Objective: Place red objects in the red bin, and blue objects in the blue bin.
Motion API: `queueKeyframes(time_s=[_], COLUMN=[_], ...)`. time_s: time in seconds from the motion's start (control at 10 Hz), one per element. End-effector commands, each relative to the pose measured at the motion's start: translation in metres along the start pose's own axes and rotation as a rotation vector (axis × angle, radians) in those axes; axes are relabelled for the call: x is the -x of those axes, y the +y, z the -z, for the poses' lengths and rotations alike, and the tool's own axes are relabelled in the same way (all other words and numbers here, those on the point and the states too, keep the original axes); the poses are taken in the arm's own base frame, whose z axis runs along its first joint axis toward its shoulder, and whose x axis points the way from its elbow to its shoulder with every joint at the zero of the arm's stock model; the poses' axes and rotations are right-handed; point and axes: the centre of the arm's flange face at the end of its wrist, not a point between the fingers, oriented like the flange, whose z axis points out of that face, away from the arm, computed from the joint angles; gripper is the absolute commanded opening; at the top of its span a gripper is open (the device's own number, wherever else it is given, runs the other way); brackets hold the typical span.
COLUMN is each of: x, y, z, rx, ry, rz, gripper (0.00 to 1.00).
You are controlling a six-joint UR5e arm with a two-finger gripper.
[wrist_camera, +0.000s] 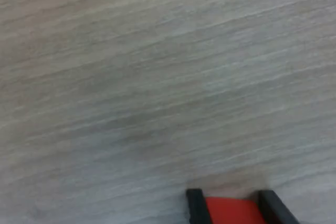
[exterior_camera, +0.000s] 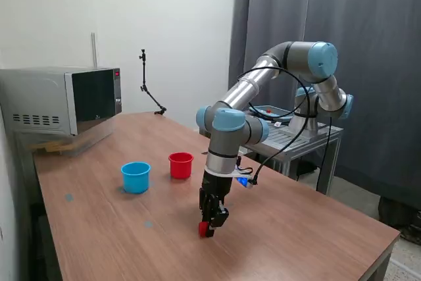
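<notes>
A small red cube [exterior_camera: 205, 229] sits at table level between the fingers of my gripper [exterior_camera: 209, 226], near the front of the wooden table. In the wrist view the red cube [wrist_camera: 231, 211] lies between two black fingertips [wrist_camera: 195, 205], which press on both its sides. The red cup [exterior_camera: 181, 165] and the light blue cup [exterior_camera: 135, 177] stand upright further back on the exterior view's left, apart from the gripper. No other red cube and no dark blue cubes show in either view.
A microwave [exterior_camera: 62, 100] stands on the table [exterior_camera: 296, 228] at the back, on the exterior view's left. A thin black stand [exterior_camera: 148, 87] rises at the far edge. The arm's base sits on a metal cart [exterior_camera: 296, 136] beyond the table's right side.
</notes>
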Motion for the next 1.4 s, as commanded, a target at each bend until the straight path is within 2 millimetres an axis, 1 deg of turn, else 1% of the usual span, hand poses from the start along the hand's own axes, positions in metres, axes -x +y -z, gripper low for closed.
queueKeyframes(time_s=[0.0,0.2,0.4,0.5,0.6,0.7,0.8,0.9,1.0,1.1,1.2,1.3], x=[0.0,-0.001,0.002,0.008,0.016,0.02,0.024,0.052,0.069,0.095,0.118,0.143], y=[0.001,0.004,0.01,0.008,0.007,0.004,0.0,0.008,0.008,0.012,0.014,0.017], z=[0.002,0.013,0.048,0.062,0.075,0.09,0.097,0.107,0.117,0.131,0.135,0.133], rx=[0.004,0.016,0.049,0.056,0.061,0.077,0.086,0.102,0.115,0.124,0.122,0.114], ry=[0.0,0.006,0.018,0.014,0.01,-0.007,-0.03,-0.078,-0.116,-0.14,-0.162,-0.188], rz=[0.0,0.0,-0.007,-0.012,-0.019,-0.02,-0.021,-0.052,-0.068,-0.099,-0.125,-0.169], gripper=[0.0,0.0,0.0,0.0,0.0,0.0,0.0,0.0,0.0,0.0,0.0,0.0])
